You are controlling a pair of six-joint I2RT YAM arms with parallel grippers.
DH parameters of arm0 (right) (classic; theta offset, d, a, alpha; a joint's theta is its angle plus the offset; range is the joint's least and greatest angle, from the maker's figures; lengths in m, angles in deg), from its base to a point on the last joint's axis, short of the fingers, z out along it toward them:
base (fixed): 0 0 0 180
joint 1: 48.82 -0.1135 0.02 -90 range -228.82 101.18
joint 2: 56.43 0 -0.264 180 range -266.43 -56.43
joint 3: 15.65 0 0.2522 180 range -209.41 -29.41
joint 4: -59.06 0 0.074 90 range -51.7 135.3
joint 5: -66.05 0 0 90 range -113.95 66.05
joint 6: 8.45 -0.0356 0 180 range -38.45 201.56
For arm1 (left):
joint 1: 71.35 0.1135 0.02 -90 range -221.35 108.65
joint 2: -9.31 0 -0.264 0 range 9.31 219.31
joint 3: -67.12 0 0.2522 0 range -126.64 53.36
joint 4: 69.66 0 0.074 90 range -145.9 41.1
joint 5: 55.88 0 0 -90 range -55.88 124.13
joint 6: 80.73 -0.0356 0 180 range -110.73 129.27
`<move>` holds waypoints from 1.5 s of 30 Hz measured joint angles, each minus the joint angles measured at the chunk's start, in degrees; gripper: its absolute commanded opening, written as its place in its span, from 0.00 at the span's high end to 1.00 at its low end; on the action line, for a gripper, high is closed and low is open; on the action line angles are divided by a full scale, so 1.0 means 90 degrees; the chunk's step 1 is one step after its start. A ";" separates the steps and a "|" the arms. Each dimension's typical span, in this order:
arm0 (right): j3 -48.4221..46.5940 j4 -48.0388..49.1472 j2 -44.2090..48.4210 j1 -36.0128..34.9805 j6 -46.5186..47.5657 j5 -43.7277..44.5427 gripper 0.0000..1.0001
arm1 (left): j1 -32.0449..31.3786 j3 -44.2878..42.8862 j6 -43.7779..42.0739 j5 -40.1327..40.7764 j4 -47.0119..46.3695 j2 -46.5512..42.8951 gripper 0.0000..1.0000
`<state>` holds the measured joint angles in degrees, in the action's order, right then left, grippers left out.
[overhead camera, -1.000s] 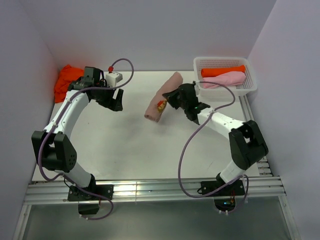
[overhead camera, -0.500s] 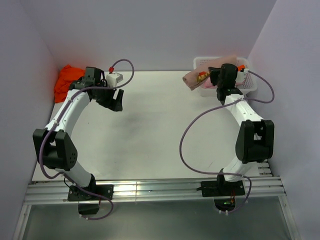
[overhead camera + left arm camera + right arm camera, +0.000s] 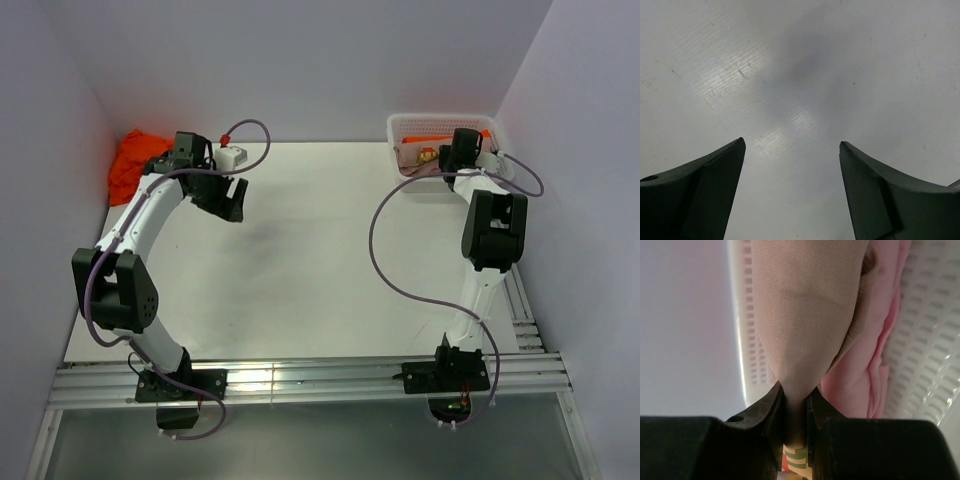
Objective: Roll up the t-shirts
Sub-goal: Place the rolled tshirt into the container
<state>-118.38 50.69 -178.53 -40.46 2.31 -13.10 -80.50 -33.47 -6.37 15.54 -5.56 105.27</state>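
Observation:
My right gripper (image 3: 443, 156) is shut on the rolled dusty pinkish-brown t-shirt (image 3: 810, 315) and holds it down inside the white mesh basket (image 3: 400, 128). In the right wrist view the jaws (image 3: 795, 390) pinch the middle of that roll, which lies against a light pink t-shirt (image 3: 885, 345) in the basket. In the top view the arm hides most of the basket's contents; a bit of orange cloth (image 3: 410, 153) shows there. A crumpled bright orange t-shirt (image 3: 130, 165) lies at the table's far left. My left gripper (image 3: 232, 203) is open and empty over bare table (image 3: 791, 142).
The basket's mesh wall (image 3: 935, 340) stands close on the left of the held roll. The white table (image 3: 300, 250) ends at the back wall, the side walls and a metal rail (image 3: 300, 380) at the front.
My right gripper has carried the rolled pinkish-brown t-shirt from the middle of the table up and back into the basket. The left arm has barely moved.

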 measured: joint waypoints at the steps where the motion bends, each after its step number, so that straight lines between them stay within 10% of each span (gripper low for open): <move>1: -0.0085 0.0000 -0.0112 0.0029 -0.0002 -0.0005 1.00 | 0.0000 -0.0012 0.0002 0.0002 -0.0002 0.0027 0.18; 13: -0.0491 -0.0085 -0.0634 0.0199 0.0104 -0.0287 0.99 | 0.0000 -0.0036 -0.0017 0.0053 0.0002 0.0284 0.18; 21: -0.0542 -0.0291 -0.0656 0.0359 0.0148 -0.0690 0.57 | -0.0029 -0.0245 -0.0017 0.0056 0.0017 0.0447 0.18; 26: -0.0928 -0.0692 -0.0845 0.0464 0.0243 -0.0988 0.48 | -0.0075 -0.0287 -0.0017 0.0053 0.0017 0.0464 0.18; 45: -0.1285 -0.1610 -0.0879 0.0602 0.0301 -0.1554 0.37 | -0.0078 -0.0573 -0.0044 0.0015 0.0039 0.0763 0.18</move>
<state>-129.94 36.20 -186.45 -35.04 5.02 -27.09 -81.19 -38.62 -6.76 15.67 -5.21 112.13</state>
